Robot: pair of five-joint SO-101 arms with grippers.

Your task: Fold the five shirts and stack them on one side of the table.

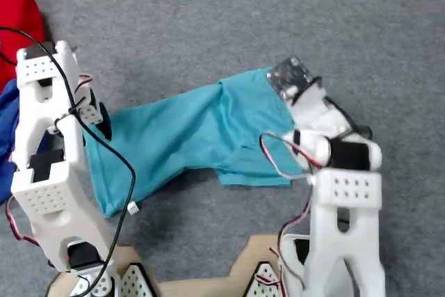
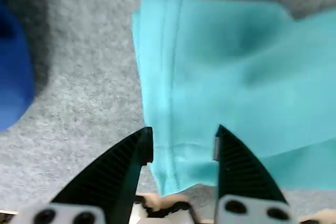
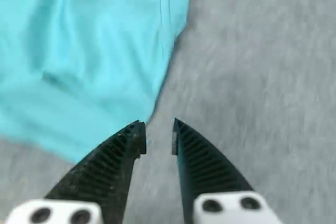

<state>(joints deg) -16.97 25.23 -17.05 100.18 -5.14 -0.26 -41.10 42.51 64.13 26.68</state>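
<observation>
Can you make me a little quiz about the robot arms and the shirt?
1. True or false: the right pincer holds nothing.
2. Pick one: what lies between the open fingers of the left pincer? A, the edge of the teal shirt. B, a cup. C, a book.
3. Fill in: the cloth that covers the table is ___.

Key: 1 true. 2 A. 3 grey.
</observation>
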